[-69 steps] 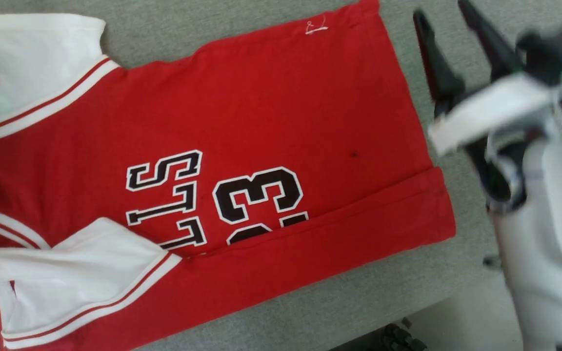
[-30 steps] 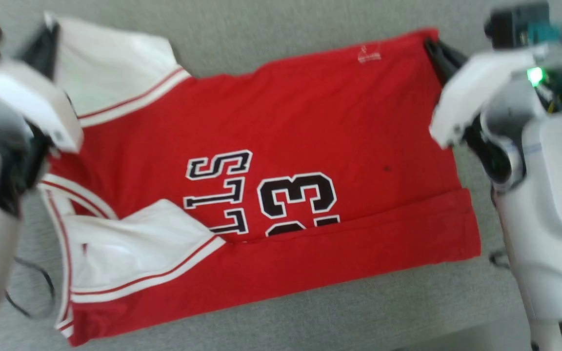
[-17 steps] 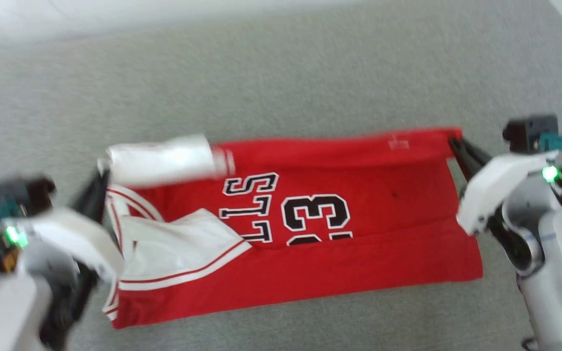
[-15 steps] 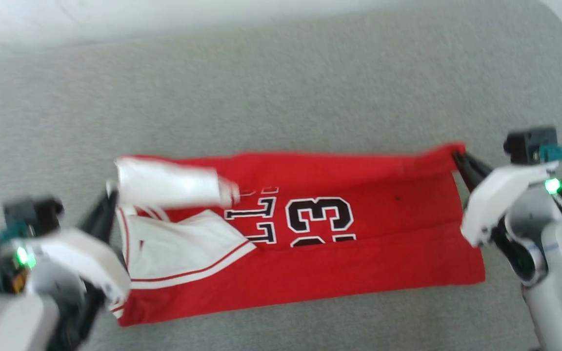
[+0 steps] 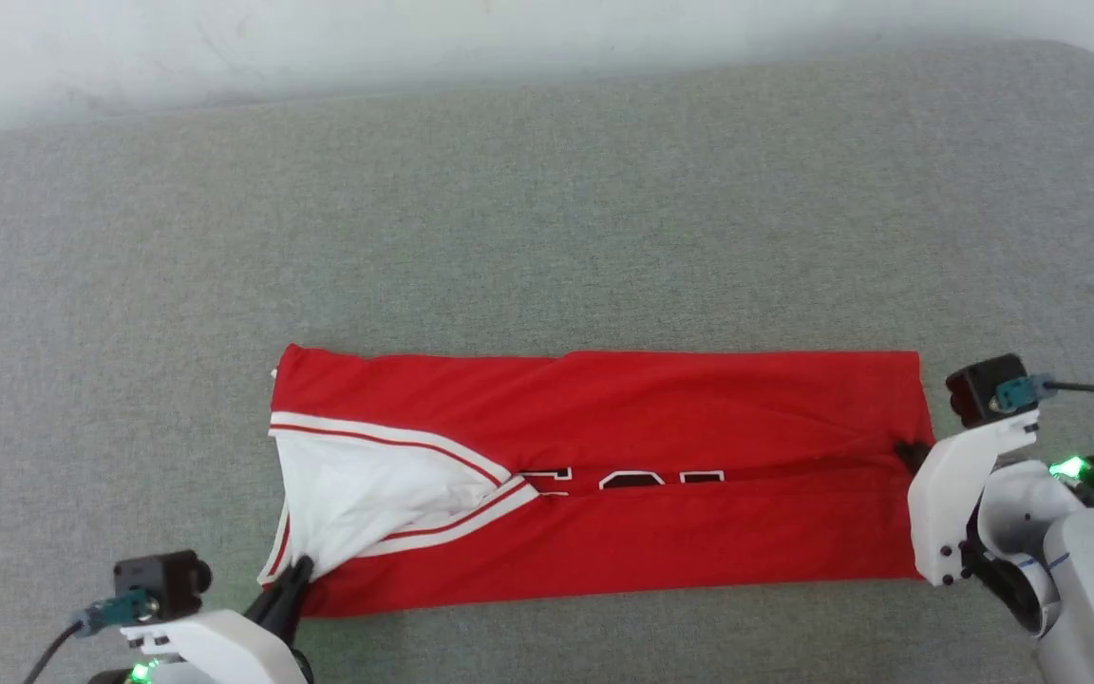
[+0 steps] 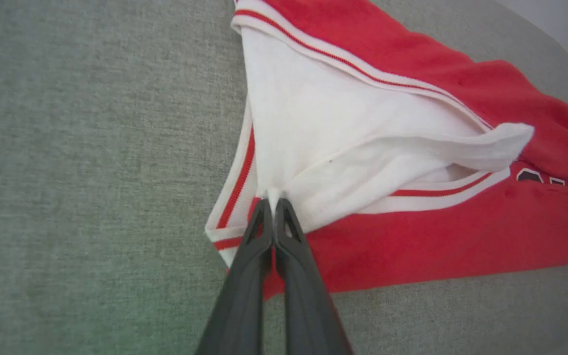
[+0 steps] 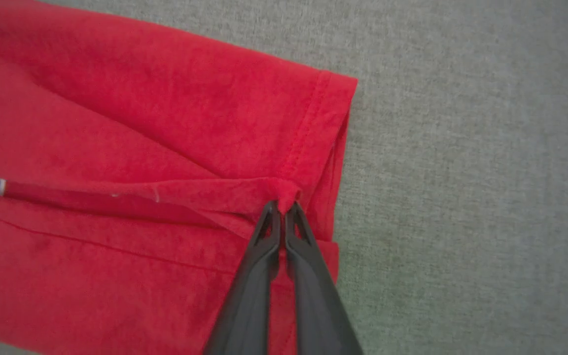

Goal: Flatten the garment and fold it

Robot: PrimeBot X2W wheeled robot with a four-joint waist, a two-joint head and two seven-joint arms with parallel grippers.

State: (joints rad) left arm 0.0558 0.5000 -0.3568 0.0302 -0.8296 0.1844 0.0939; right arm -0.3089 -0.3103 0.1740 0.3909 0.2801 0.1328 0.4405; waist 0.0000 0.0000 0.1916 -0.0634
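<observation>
The garment is laid as a long folded band on the grey surface, with wide bare room beyond its far edge. The white sleeve is pinched by the closed left gripper, the hem by the closed right gripper.

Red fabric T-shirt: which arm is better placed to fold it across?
Right, probably: the right end effector is shut mid-width on the hem of the red fabric T-shirt; the left end effector pinches its bunched white sleeve.

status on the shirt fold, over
Left gripper shut on garment at white sleeve, right gripper shut at red hem. Garment folded lengthwise on grey surface. Nothing in the way.
</observation>
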